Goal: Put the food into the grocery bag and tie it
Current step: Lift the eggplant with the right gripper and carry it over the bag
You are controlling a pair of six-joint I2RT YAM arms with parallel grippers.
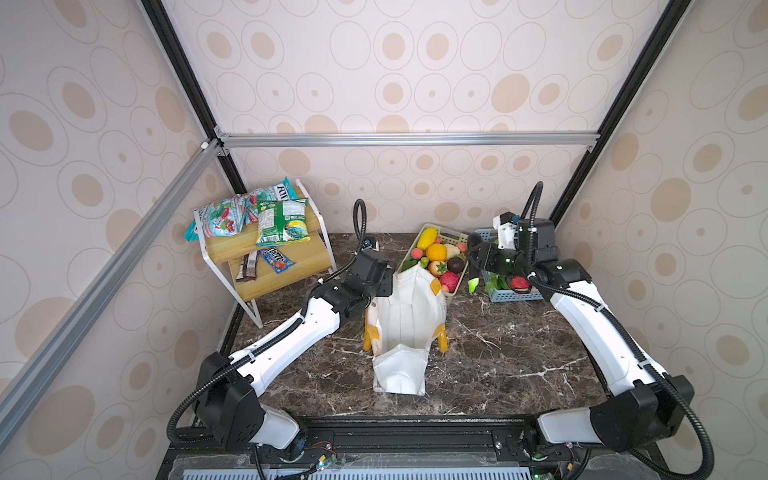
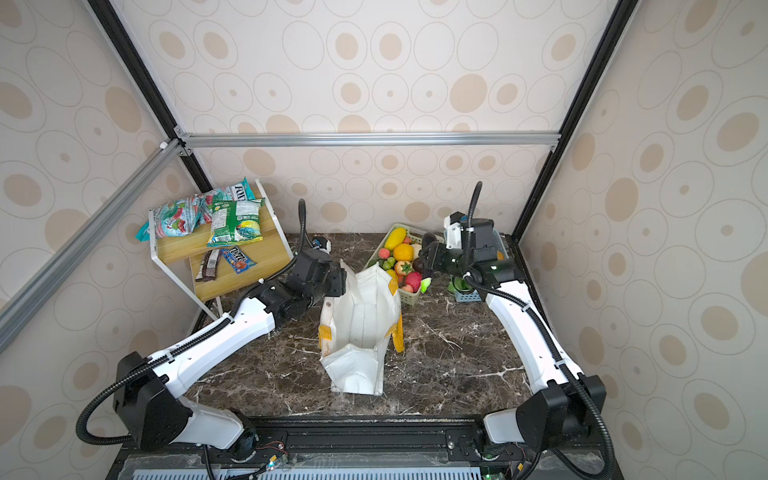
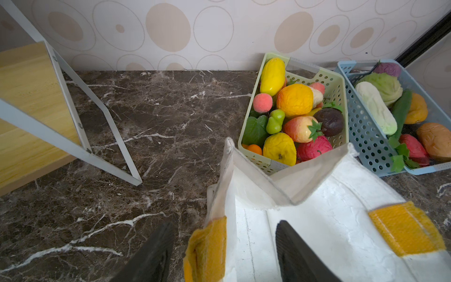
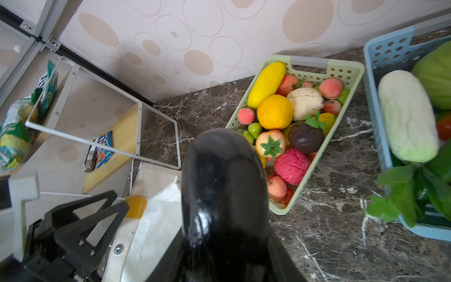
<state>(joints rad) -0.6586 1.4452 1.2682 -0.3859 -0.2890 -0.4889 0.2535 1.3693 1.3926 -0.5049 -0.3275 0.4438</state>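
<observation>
The eggplant [image 4: 224,183], glossy, near-black and bulbous, is clamped in the right gripper [image 1: 476,255], aloft between the green basket [image 4: 341,67] and the blue basket [image 4: 388,48], both slotted plastic. Nearby the grocery bag [image 1: 411,320] stands open on the marble table [image 1: 519,353], woven, white inside. The left wrist view shows the left gripper [image 3: 224,225] spread wide astride the bag's rim by a yellow handle [image 3: 207,246], pinching nothing.
</observation>
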